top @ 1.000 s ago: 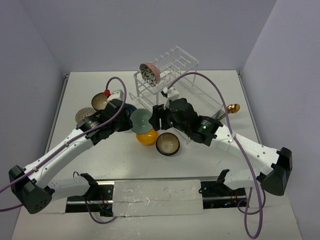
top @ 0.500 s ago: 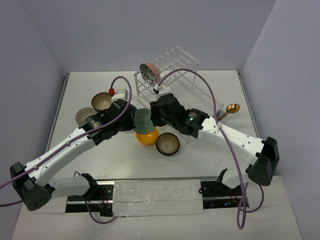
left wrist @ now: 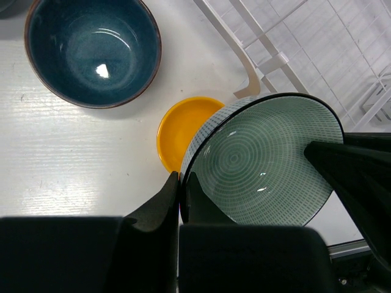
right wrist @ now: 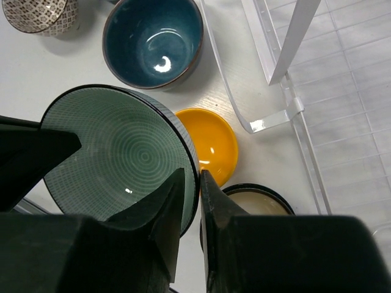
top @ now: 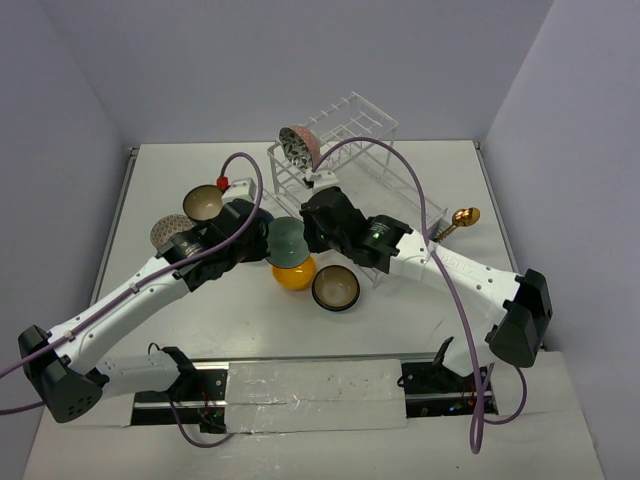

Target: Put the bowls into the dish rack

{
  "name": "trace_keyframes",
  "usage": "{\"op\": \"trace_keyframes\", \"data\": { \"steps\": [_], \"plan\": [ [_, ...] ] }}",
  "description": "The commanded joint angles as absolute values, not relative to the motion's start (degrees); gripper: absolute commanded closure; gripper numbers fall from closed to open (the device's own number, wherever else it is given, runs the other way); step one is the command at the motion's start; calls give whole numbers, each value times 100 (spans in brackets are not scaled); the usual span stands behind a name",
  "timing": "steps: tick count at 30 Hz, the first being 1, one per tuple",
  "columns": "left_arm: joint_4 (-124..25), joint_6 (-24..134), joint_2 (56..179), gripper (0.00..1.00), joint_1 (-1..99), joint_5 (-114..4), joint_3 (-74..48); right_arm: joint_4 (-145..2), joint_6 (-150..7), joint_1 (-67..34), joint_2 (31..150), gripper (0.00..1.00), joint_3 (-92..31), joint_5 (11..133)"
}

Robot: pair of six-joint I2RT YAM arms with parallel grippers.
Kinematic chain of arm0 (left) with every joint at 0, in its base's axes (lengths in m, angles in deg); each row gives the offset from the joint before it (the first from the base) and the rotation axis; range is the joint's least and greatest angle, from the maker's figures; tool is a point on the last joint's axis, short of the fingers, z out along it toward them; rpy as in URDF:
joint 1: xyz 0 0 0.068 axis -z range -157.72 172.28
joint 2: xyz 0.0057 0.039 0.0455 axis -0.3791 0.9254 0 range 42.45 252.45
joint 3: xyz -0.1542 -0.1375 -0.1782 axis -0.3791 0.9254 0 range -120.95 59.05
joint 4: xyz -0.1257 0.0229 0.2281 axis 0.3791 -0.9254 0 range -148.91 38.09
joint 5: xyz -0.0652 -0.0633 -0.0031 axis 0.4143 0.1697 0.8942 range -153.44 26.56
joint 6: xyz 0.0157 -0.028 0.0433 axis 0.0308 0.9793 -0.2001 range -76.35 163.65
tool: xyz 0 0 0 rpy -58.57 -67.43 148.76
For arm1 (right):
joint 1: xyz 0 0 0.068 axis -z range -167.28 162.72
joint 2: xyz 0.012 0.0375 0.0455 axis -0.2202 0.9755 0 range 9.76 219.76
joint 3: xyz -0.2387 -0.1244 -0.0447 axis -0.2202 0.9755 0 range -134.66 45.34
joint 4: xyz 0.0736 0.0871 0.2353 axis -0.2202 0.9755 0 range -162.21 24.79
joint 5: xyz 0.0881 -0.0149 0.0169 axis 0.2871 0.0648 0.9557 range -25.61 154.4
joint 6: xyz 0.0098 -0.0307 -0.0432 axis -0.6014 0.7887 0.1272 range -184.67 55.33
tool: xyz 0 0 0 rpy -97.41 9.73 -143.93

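Both grippers hold one pale green bowl (top: 286, 240) above the table, in front of the dish rack (top: 372, 128). My left gripper (left wrist: 181, 185) is shut on its near rim. My right gripper (right wrist: 192, 178) pinches the opposite rim, one finger inside and one outside. Under the bowl stands a yellow bowl (top: 293, 276), with a brown, cream-lined bowl (top: 336, 288) to its right. A dark blue bowl (left wrist: 91, 52) stands on the table to the left. A patterned bowl (top: 299, 146) stands on edge in the rack's upper shelf.
A speckled bowl (top: 166, 232) and a brown bowl (top: 205, 203) stand at the left. A gold spoon (top: 462, 217) lies right of the rack. The rack's clear lower tray (right wrist: 342, 79) lies just right of the held bowl.
My right gripper has moved left from beside the rack to the green bowl's rim. My left gripper has kept hold of the bowl, almost still.
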State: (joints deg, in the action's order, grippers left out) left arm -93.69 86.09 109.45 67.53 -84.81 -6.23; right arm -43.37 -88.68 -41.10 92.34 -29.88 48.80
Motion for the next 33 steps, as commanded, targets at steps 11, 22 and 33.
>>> {"op": "trace_keyframes", "data": {
  "steps": [11, 22, 33],
  "plan": [
    [-8830, 8716, 10608, 47, 6798, -8620, -722, -4040, -8656, -4125, 9149, 100, -3595, 3936],
    [-8434, 8488, 10178, 1, 5405, -7805, -678, -4108, -6970, -4098, 9106, 100, -5054, 1178],
    [-8145, 7522, 9808, 1, 3706, -7083, -187, -9522, -1591, -3791, 9799, 100, -5116, -38]
  ]
}}
